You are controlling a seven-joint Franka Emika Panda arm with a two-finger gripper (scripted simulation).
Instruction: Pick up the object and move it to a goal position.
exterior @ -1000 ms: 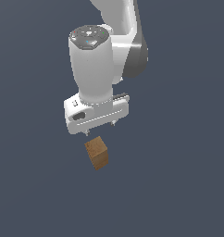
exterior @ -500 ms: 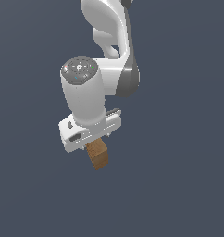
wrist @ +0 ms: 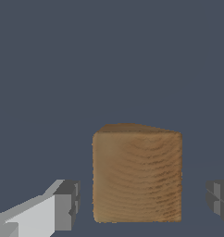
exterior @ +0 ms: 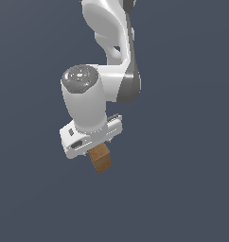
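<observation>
Fingers of the white gripper stand apart in the wrist view, one dark-padded tip on each side of the small tan-brown wooden block, with a clear gap of flat grey-blue ground showing between each pad and the wood. Neither pad touches the block. It sits between them, nearer the finger that shows its white body than the other, whose grey tip is cut by the picture's edge.

Seen close, the block has a warm tan face with faint curved grain lines, darker brown along its edges, softly rounded corners, and a narrow top face slanting away.

From the exterior view, the white gripper hangs below the arm's fat white wrist cylinder, and the block pokes out just under the gripper's body, tilted, its lighter top face and an orange-brown side visible. Its upper part is hidden behind the gripper, so the fingers cannot be made out there.
</observation>
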